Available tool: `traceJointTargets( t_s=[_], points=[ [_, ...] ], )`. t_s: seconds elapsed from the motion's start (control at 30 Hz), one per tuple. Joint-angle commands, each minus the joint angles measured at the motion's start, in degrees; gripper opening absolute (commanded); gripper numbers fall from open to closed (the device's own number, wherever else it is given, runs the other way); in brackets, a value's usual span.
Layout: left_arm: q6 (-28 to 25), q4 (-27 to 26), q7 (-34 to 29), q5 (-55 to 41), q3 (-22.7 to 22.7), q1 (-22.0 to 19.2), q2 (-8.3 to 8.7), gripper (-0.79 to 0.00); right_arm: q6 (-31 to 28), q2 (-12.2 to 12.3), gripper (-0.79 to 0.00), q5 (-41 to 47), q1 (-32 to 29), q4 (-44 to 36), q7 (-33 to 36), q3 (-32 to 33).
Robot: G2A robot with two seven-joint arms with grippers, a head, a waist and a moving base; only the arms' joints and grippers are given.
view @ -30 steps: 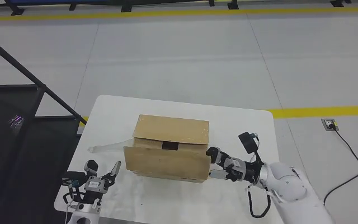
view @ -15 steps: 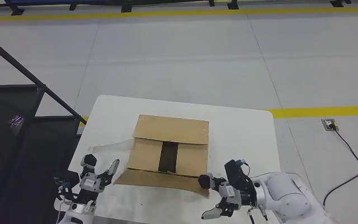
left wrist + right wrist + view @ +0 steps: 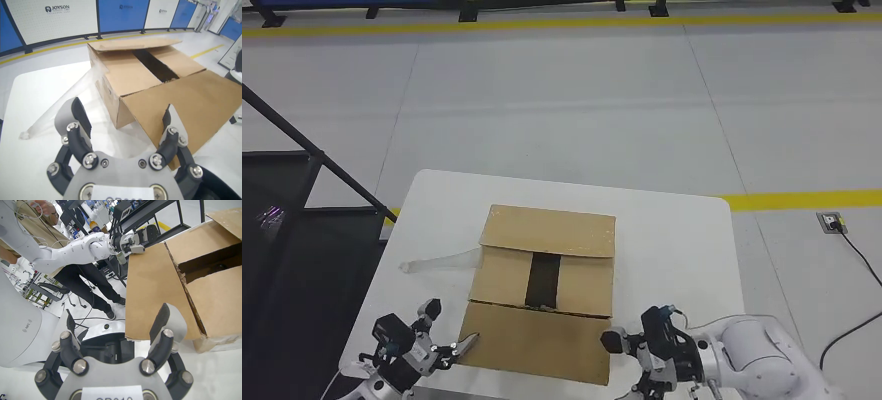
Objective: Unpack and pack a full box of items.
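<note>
A brown cardboard box (image 3: 504, 275) stands mid-table, its two inner flaps shut with a dark gap (image 3: 542, 280) between them. The near outer flap (image 3: 537, 345) lies folded out flat toward the table's front edge; the far flap (image 3: 132, 44) hangs slightly raised over the top. My left gripper (image 3: 450, 327) is open at the flap's left front corner, the flap's left edge lying between its fingers (image 3: 81, 113) in the left wrist view. My right gripper (image 3: 622, 365) is open at the right front corner (image 3: 130, 335), the flap's edge lying between its fingers (image 3: 162, 317). The contents are hidden.
A clear plastic strip (image 3: 437, 262) trails from the box's left side across the white table (image 3: 672, 240). Black framing (image 3: 302, 200) stands left of the table. Both grippers sit close to the table's front edge.
The near outer flap has swung from upright against the box down to flat, pointing toward the front edge. Both grippers have moved toward the front edge with it.
</note>
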Motion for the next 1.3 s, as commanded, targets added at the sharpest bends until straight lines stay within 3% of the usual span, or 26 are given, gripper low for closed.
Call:
traceJointTargets(
  t_s=[0.0,0.23,0.7,0.8,1.0,1.27],
  points=[
    [0.9,0.7,-0.1,1.7,0.6,-0.1,0.02,0.000,4.0,-0.2,0.000,1.8,0.4,0.4,-2.8,0.0],
    [1.0,0.8,-0.1,1.9,0.8,-0.2,0.02,0.000,20.4,-1.3,0.000,12.3,6.0,5.3,-5.8,-2.3],
    [0.6,0.1,0.3,2.0,0.9,-0.1,0.05,0.000,21.0,-1.4,0.000,12.1,6.4,5.6,-5.6,-2.4],
    [3.6,-1.0,0.1,3.2,1.5,0.2,-0.03,0.000,23.4,-1.7,0.000,13.7,6.0,6.4,-5.9,-3.7],
    [5.3,-1.2,-0.2,4.5,2.1,0.5,0.03,0.000,28.8,-3.6,0.000,22.6,11.3,13.0,-8.5,-7.8],
    [6.3,-0.5,-0.2,4.9,2.9,0.3,0.10,0.000,33.0,-6.1,0.000,29.9,18.4,22.6,-6.6,-12.3]
  ],
)
